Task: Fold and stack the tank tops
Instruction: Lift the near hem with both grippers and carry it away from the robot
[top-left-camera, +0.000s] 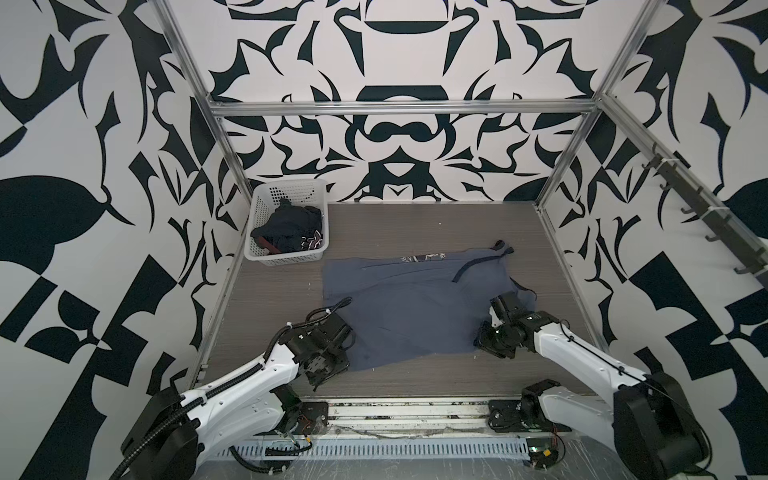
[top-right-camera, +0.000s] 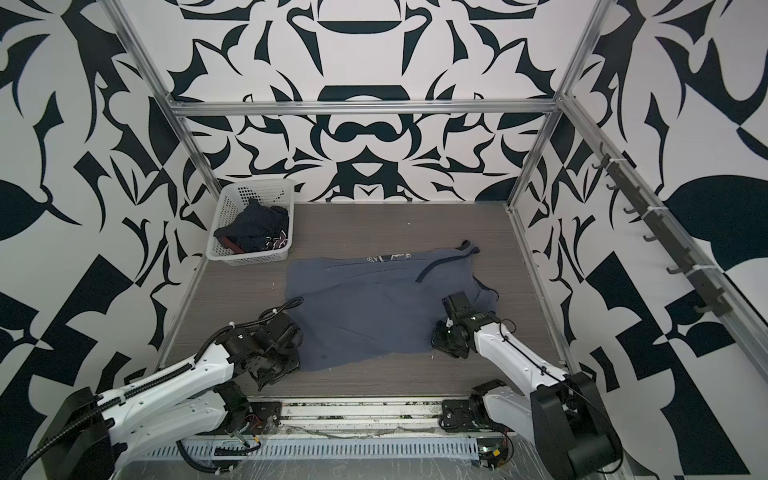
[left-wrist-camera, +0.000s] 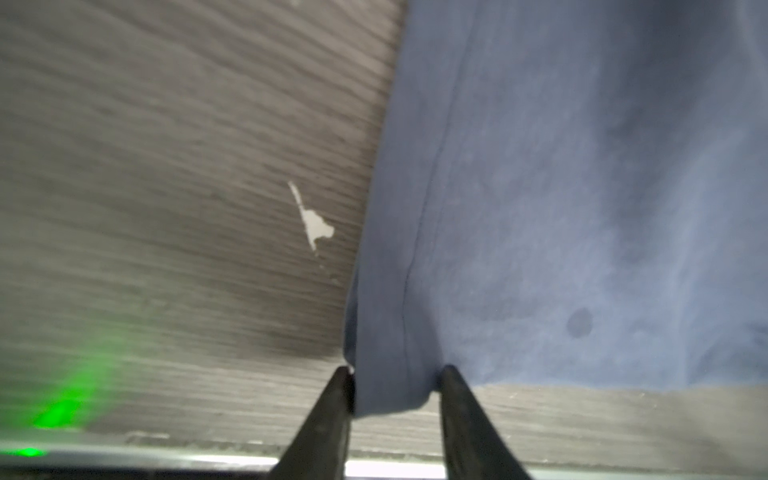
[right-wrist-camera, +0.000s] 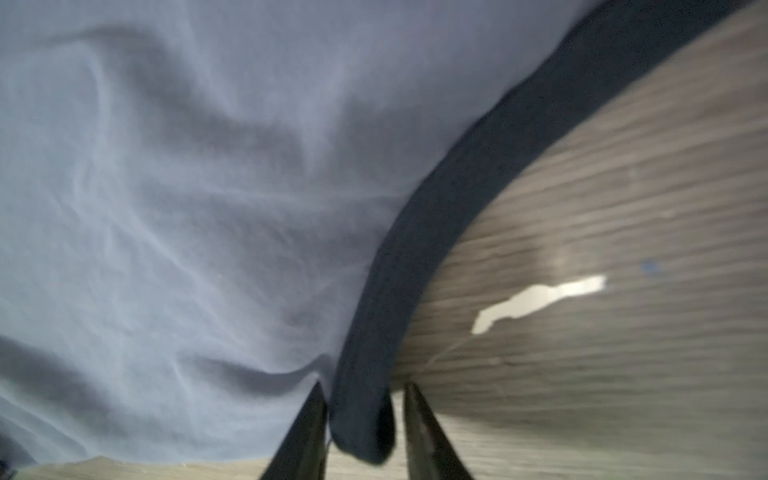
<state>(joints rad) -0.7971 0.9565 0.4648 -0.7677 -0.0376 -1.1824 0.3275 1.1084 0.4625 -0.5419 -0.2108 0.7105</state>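
The left hand (left-wrist-camera: 395, 374) grasps the near left corner of the slate-blue tank top (top-left-camera: 407, 307): the cloth bunches between its fingers (left-wrist-camera: 332, 415) and touches both. The right hand (right-wrist-camera: 361, 386) straddles the navy trim (right-wrist-camera: 415, 270) at the top's near right edge but is not clamped, with a sliver of gap showing beside one finger (right-wrist-camera: 428, 436). The top lies spread across the middle of the tabletop (top-left-camera: 415, 224), its far edge folded over and its straps at the far right. Bare wood runs along the near edge and widens behind the top toward the back wall; the strip on the right is narrower. The white basket (top-left-camera: 286, 191) stands in the far left corner, near the top's far left corner but apart, holding the crumpled navy tank top (top-left-camera: 291, 228).
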